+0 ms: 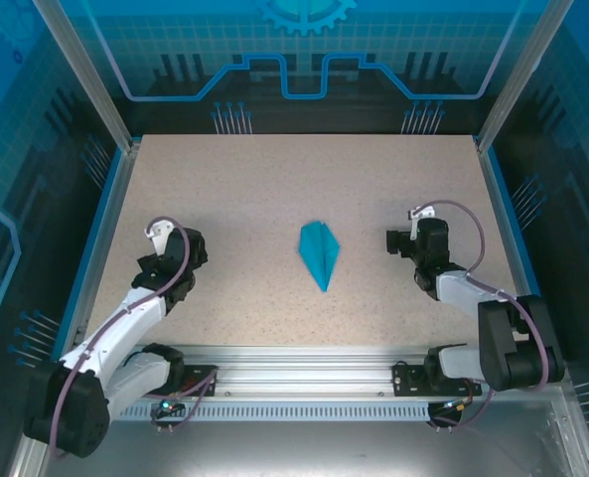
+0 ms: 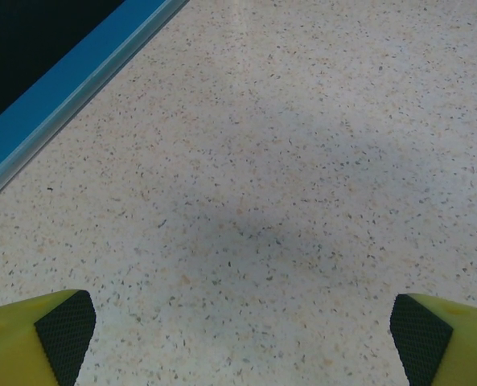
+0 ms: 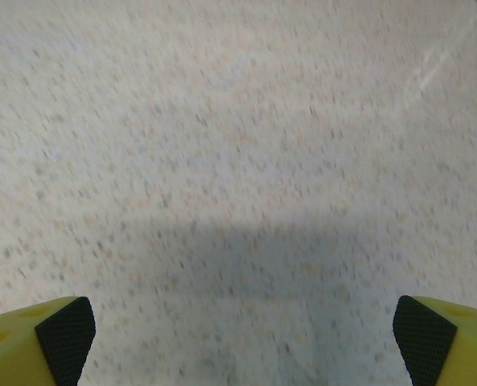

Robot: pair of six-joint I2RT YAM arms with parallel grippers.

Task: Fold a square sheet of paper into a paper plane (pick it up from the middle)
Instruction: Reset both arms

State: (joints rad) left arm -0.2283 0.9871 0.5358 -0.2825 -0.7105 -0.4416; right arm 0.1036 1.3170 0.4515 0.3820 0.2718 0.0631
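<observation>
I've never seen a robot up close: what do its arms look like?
The left arm and right arm have white and black segments, each with a looping mauve cable. The left end effector and right end effector have yellow fingers with black textured pads.

Tabletop (image 3: pixel 238 121) blurred (right wrist view); layers of paper plane (image 1: pixel 319 253) too small to tell.

One paper plane (image 1: pixel 319 253) lies mid-counter (image 1: pixel 244 189). Two end effectors: one left end effector (image 2: pixel 242 330), one right end effector (image 3: pixel 244 334).
</observation>
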